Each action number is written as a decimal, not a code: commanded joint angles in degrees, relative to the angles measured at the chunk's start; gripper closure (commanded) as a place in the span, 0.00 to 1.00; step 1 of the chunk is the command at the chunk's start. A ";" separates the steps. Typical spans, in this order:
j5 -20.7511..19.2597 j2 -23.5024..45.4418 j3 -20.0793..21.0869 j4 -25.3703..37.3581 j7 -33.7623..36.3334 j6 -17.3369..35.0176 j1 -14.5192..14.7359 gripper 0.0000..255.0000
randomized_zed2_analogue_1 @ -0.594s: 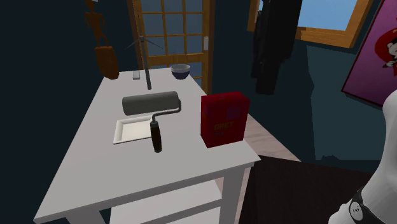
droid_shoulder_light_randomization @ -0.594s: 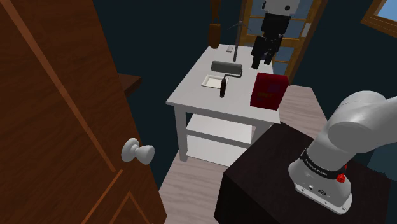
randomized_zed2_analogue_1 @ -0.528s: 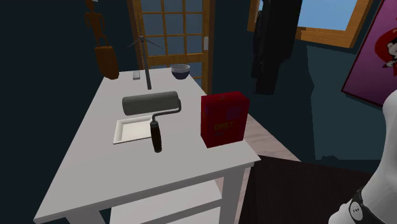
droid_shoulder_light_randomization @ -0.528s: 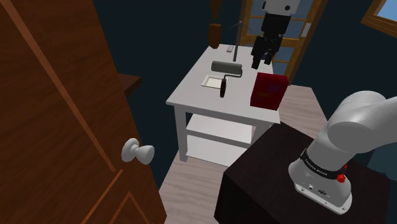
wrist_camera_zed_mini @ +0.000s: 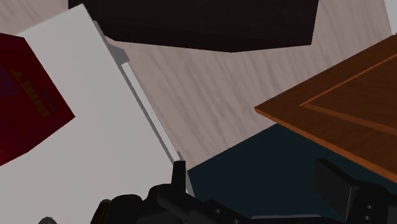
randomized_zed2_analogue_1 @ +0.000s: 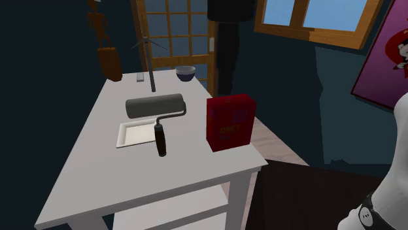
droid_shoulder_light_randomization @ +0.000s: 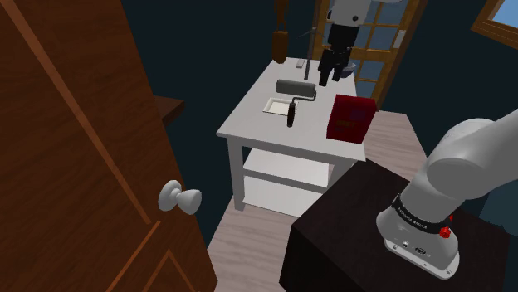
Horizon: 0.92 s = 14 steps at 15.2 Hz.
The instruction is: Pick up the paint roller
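The paint roller (droid_shoulder_light_randomization: 296, 90) lies on the white table (droid_shoulder_light_randomization: 259, 126). Its dark grey drum rests at the 12 o'clock end of a shallow white tray (droid_shoulder_light_randomization: 273, 105), and its black handle points to 6 o'clock in the shoulder view. A red box (droid_shoulder_light_randomization: 352, 117) stands at 4 o'clock from the roller. The hand (droid_shoulder_light_randomization: 330, 75) hangs above the table at 1 o'clock from the drum, not touching it. Its fingers (wrist_camera_zed_mini: 337, 186) are spread apart with nothing between them.
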 commanded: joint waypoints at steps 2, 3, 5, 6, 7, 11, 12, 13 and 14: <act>-0.37 6.19 -2.42 3.41 -4.63 2.11 -0.06 0.00; -0.34 8.40 -3.17 4.79 -6.15 2.69 -0.07 0.00; -0.08 12.89 -4.59 7.80 -9.18 3.65 -0.09 0.00; 0.16 15.17 -5.23 9.43 -10.69 4.03 -0.13 0.00; 0.45 17.48 -5.85 11.14 -12.20 4.34 -0.16 0.00; 2.19 26.92 -7.84 18.83 -18.14 4.85 -0.59 0.00; 2.73 29.33 -8.20 20.98 -19.57 4.78 -0.79 0.00; 3.30 31.77 -8.50 23.22 -20.98 4.64 -1.04 0.00; 3.89 34.23 -8.75 25.55 -22.35 4.41 -1.34 0.00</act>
